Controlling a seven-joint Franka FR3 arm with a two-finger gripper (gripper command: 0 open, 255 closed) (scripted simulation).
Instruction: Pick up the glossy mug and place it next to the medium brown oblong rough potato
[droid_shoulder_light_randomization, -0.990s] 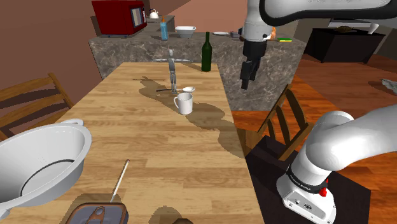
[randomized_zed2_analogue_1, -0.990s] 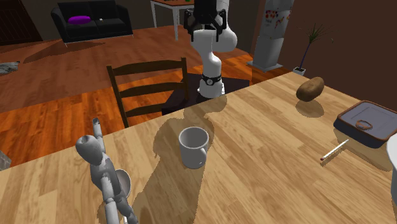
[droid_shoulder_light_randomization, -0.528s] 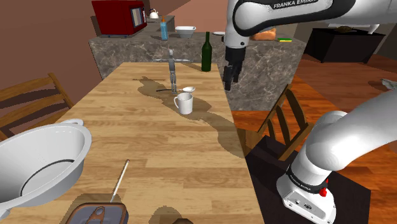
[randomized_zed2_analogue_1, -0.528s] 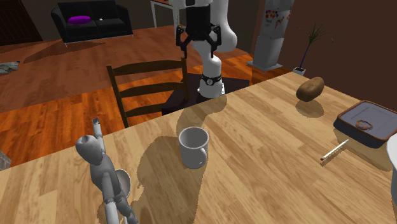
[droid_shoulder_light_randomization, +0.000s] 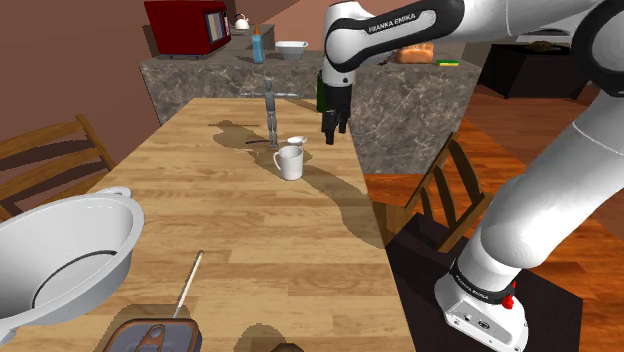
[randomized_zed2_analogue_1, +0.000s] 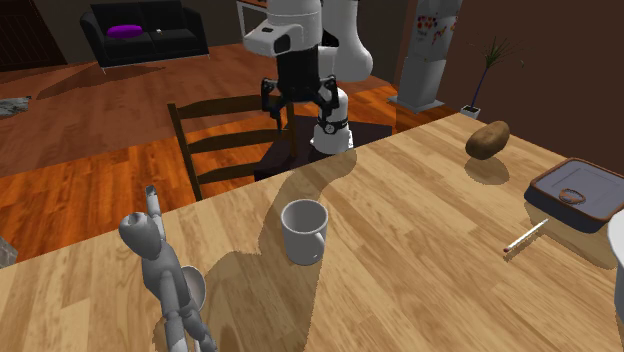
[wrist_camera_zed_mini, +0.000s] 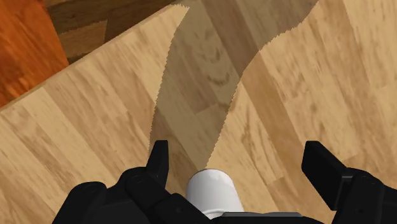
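Approach phase, seen from my remote station. The end effector (droid_shoulder_light_randomization: 330, 127) has swung in over the last second from above the floor beside the desk (droid_shoulder_light_randomization: 250, 235) toward the shoulder view's left. It has also dropped, so that it now hangs over the desk's near edge, short of and above the mug (droid_shoulder_light_randomization: 289, 162). In the second exterior view the end effector (randomized_zed2_analogue_1: 298, 104) stands in front of the chair (randomized_zed2_analogue_1: 235, 130), its two fingers spread wide with nothing between them. The wrist view confirms this: the end effector (wrist_camera_zed_mini: 238, 164) is open over bare wood. A white rounded form low between the fingers is, I judge, the mug (wrist_camera_zed_mini: 213, 191). The mug (randomized_zed2_analogue_1: 304, 232) stands upright and untouched on the desk (randomized_zed2_analogue_1: 420, 260), handle toward the second exterior view's right. It is near a grey jointed figure (randomized_zed2_analogue_1: 165, 270) and has not moved. The potato (randomized_zed2_analogue_1: 487, 140) lies well apart from it, toward that view's right, close to the desk's edge. I read the change as the reach closing in. What remains is a short advance and descent to bracket the mug. The grasp, the carry and the placing beside the potato are all still to do.
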